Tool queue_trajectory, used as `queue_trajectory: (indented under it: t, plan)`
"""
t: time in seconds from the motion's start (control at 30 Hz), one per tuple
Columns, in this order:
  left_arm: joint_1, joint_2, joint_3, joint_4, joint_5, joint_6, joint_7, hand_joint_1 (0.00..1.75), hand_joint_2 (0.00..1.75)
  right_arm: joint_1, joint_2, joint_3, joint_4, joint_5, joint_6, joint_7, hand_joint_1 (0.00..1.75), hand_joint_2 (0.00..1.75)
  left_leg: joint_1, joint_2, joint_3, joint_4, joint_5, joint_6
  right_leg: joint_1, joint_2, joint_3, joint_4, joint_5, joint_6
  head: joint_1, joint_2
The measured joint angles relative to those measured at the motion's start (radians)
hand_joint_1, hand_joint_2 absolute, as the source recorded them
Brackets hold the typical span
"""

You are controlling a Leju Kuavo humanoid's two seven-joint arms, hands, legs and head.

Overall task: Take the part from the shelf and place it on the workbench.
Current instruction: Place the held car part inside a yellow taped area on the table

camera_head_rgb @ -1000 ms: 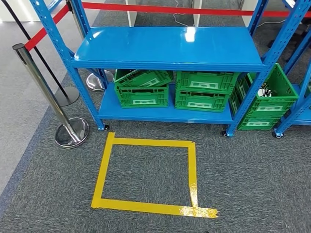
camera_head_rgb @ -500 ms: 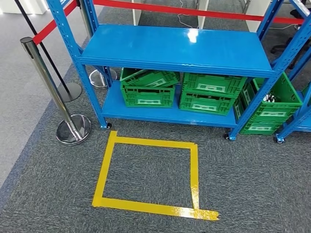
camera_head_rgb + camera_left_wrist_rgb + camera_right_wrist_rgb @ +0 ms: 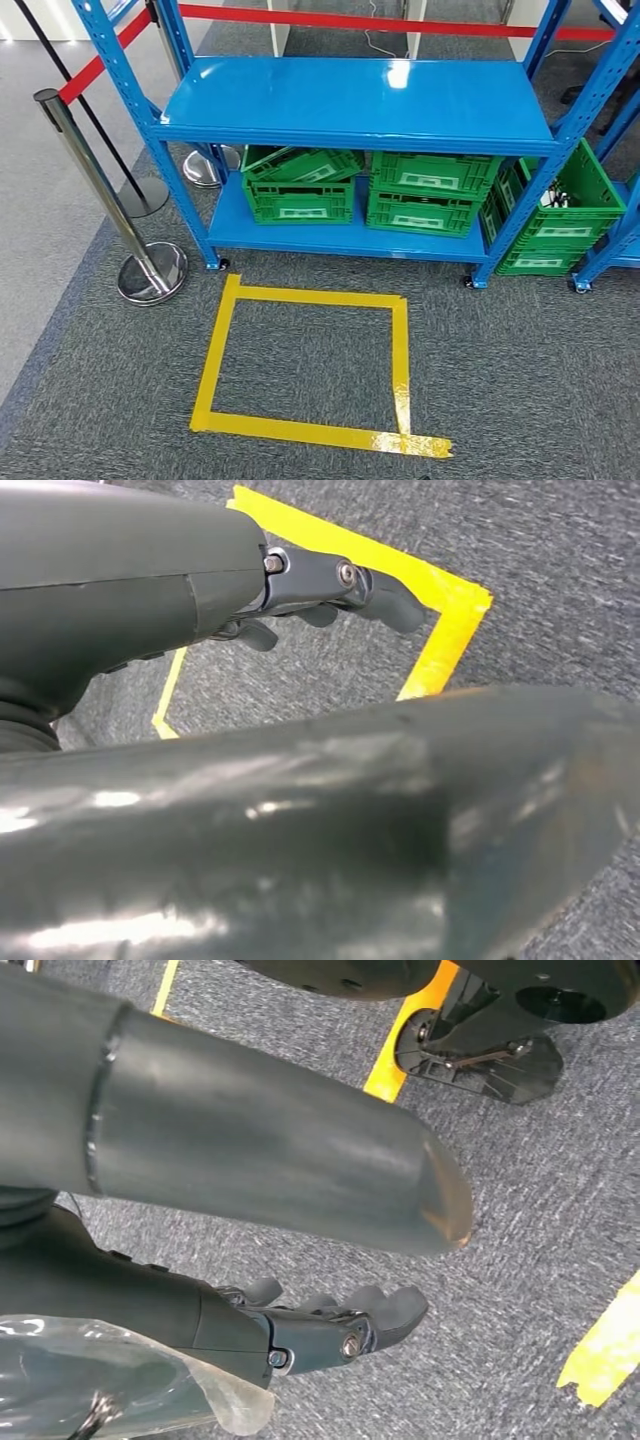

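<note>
A blue shelf (image 3: pixel 355 95) stands at the far edge of the grey carpet (image 3: pixel 521 380). Its top board is bare. On its lower board sit two stacks of two green crates (image 3: pixel 300 185) side by side, the left one with its top crate tilted. A third stack (image 3: pixel 562 215) stands on the floor at the shelf's right end, with small dark and white items inside; whether these are the part cannot be told. A yellow tape square (image 3: pixel 302 365) lies on the carpet in front of the shelf. Two chrome posts (image 3: pixel 98 180) with red belts stand at the left.

The left hand (image 3: pixel 317 585) hangs above the tape, fingers extended and holding nothing. The right hand (image 3: pixel 324 1325) hangs over the carpet, fingers loosely spread, empty.
</note>
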Motion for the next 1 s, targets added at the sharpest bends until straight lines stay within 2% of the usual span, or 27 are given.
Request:
queue_trajectory:
  t: [0.03,0.07,0.1,0.23,0.27,0.3,0.37,0.4,0.43,0.47,0.5,0.53,0.57,0.6,0.63,0.73,0.77,0.8,0.87,0.9,0.93,0.97,1.0]
  plan:
    - [-0.001,0.0,0.0,0.0,0.0,0.0,0.0,0.0,0.0,0.0,0.0,0.0,0.0,0.0,0.0,0.0,0.0,0.0,-0.001,0.001,0.029,-0.066,0.028,0.003,0.002,0.0,0.002,0.0,-0.004,0.005,0.0,0.0]
    - [-0.002,0.0,0.0,0.0,0.0,0.0,0.0,0.0,0.0,-0.001,0.0,0.0,0.0,0.0,0.0,0.0,0.0,0.0,-0.003,0.003,0.05,-0.114,0.041,0.007,0.003,0.0,0.004,0.001,-0.008,0.01,0.0,0.0]
    - [-0.003,0.0,0.001,0.0,0.0,0.0,-0.001,0.0,0.0,-0.001,0.0,0.0,0.0,0.0,0.0,0.0,0.0,0.0,-0.005,0.004,0.061,-0.139,0.041,0.011,0.004,-0.001,0.004,0.001,-0.01,0.017,0.001,0.0]
    - [0.001,0.0,0.002,0.0,0.0,-0.001,-0.003,0.0,0.0,-0.003,0.0,0.0,0.0,0.0,0.0,0.0,0.0,0.0,-0.006,0.002,0.07,-0.159,0.034,0.032,0.002,-0.001,0.002,0.006,-0.023,0.04,0.006,0.0]
    - [0.001,-0.001,0.002,0.0,0.0,-0.001,-0.003,0.0,0.0,-0.003,0.0,0.0,0.0,0.0,0.001,0.0,0.0,0.0,-0.004,0.002,0.074,-0.164,0.035,0.038,0.002,0.0,-0.014,0.038,-0.041,0.044,0.008,0.0]
    - [0.0,-0.002,0.002,0.0,0.0,-0.002,-0.003,0.0,0.0,-0.003,0.0,0.0,0.0,0.0,0.001,0.0,0.0,0.0,-0.003,0.003,0.076,-0.166,0.034,0.043,0.001,0.002,-0.044,0.093,-0.067,0.047,0.012,0.0]
    - [-0.001,-0.003,0.002,0.0,0.0,-0.002,-0.003,0.0,0.0,-0.002,0.0,0.0,0.0,0.0,0.002,0.0,0.0,0.0,-0.006,0.003,0.08,-0.166,0.028,0.051,0.002,0.003,-0.124,0.236,-0.118,0.05,0.016,0.0]
    - [-0.001,-0.003,0.003,0.0,0.0,-0.002,-0.003,0.0,0.0,-0.001,0.0,0.0,0.0,0.0,0.003,0.0,0.0,0.0,-0.007,0.002,0.084,-0.166,0.025,0.053,0.002,0.003,-0.155,0.28,-0.122,0.051,0.016,0.0]
    - [-0.001,-0.003,0.003,0.0,0.0,-0.002,-0.003,0.0,0.0,0.0,0.0,0.0,0.0,0.0,0.003,0.0,0.0,0.0,-0.008,0.002,0.089,-0.166,0.02,0.053,0.002,0.003,-0.167,0.288,-0.107,0.051,0.016,0.0]
    - [0.0,-0.003,0.003,0.0,0.001,-0.002,-0.003,0.0,0.0,0.001,0.0,0.0,0.0,0.0,0.004,0.0,0.0,0.0,-0.008,0.001,0.097,-0.166,0.015,0.052,0.002,0.003,-0.159,0.254,-0.071,0.049,0.016,0.0]
    - [0.001,-0.003,0.003,0.0,0.001,-0.002,-0.003,0.0,0.0,0.001,0.0,0.0,0.0,0.0,0.005,0.0,0.0,0.0,-0.008,0.0,0.106,-0.166,0.009,0.051,0.002,0.003,-0.135,0.19,-0.025,0.046,0.016,0.0]
    - [0.001,-0.004,0.004,0.0,0.001,-0.002,-0.003,0.0,0.0,0.0,0.0,0.0,0.0,0.0,0.005,0.0,0.0,0.0,-0.009,-0.001,0.113,-0.165,0.003,0.047,0.003,0.004,-0.105,0.125,0.008,0.043,0.016,0.0]
    - [0.0,-0.004,0.004,0.0,0.001,-0.002,-0.003,0.0,0.0,0.0,-0.001,0.0,0.0,0.0,0.006,0.0,0.0,0.0,-0.011,-0.002,0.117,-0.163,-0.004,0.042,0.005,0.004,-0.077,0.066,0.028,0.038,0.016,0.0]
    - [-0.001,-0.004,0.004,0.0,0.001,-0.003,-0.003,0.0,0.0,-0.001,-0.001,0.0,0.0,0.0,0.006,0.0,0.0,0.0,-0.012,-0.002,0.119,-0.162,-0.008,0.038,0.006,0.005,-0.059,0.031,0.033,0.033,0.015,0.0]
    - [-0.003,-0.004,0.004,0.0,0.001,-0.003,-0.003,0.0,0.0,-0.001,-0.001,0.0,0.0,0.0,0.006,0.0,0.0,0.0,-0.013,-0.003,0.119,-0.162,-0.011,0.033,0.008,0.005,-0.051,0.019,0.026,0.028,0.014,0.0]
    - [-0.005,-0.004,0.004,0.0,0.001,-0.003,-0.003,0.0,0.0,0.002,-0.001,0.0,0.0,0.0,0.006,0.0,0.0,0.0,-0.012,-0.002,0.123,-0.156,-0.023,0.02,0.004,0.005,-0.039,0.009,0.02,0.013,0.01,0.0]
    - [-0.005,-0.004,0.004,0.0,0.001,-0.003,-0.003,0.0,0.0,0.001,-0.002,-0.001,0.0,0.0,0.006,0.0,0.0,0.0,-0.011,-0.001,0.113,-0.128,-0.039,0.014,0.001,0.004,-0.033,0.005,0.018,0.007,0.008,0.0]
    - [-0.005,-0.003,0.004,0.0,0.001,-0.003,-0.003,0.0,0.0,0.0,-0.002,-0.001,0.0,0.0,0.007,0.0,0.0,0.0,-0.009,-0.001,0.091,-0.082,-0.061,0.008,-0.001,0.003,-0.026,0.002,0.016,0.001,0.005,0.0]
    - [-0.005,-0.003,0.005,0.0,0.003,-0.004,-0.004,0.0,0.0,-0.001,-0.002,-0.001,0.0,0.002,0.007,0.001,0.0,0.0,-0.005,0.0,0.016,0.059,-0.113,-0.001,-0.001,0.001,-0.016,0.002,0.007,-0.005,0.002,0.0]
    - [-0.004,-0.003,0.005,0.0,0.004,-0.005,-0.004,0.0,0.0,-0.001,-0.002,-0.001,0.0,0.004,0.008,0.002,0.0,0.0,-0.003,0.0,-0.018,0.111,-0.122,-0.004,-0.001,0.001,-0.01,0.002,0.002,-0.005,0.002,0.0]
    - [-0.002,-0.003,0.006,0.0,0.006,-0.006,-0.005,0.0,0.0,-0.001,-0.002,-0.001,0.0,0.007,0.008,0.004,0.0,0.0,-0.001,0.0,-0.038,0.134,-0.111,-0.006,-0.001,0.001,-0.003,0.002,-0.004,-0.005,0.002,0.0]
    - [-0.001,-0.003,0.006,0.0,0.007,-0.007,-0.005,0.0,0.0,-0.001,-0.002,-0.001,0.0,0.009,0.008,0.007,0.0,0.0,0.001,0.0,-0.038,0.111,-0.077,-0.006,-0.002,0.003,0.005,0.002,-0.01,-0.003,0.002,0.0]
    - [0.0,-0.002,0.006,0.0,0.008,-0.007,-0.005,0.0,0.0,-0.001,-0.002,-0.001,0.0,0.012,0.008,0.009,0.0,0.0,0.002,0.0,-0.023,0.057,-0.028,-0.006,-0.003,0.004,0.015,0.002,-0.016,0.0,0.002,0.0]
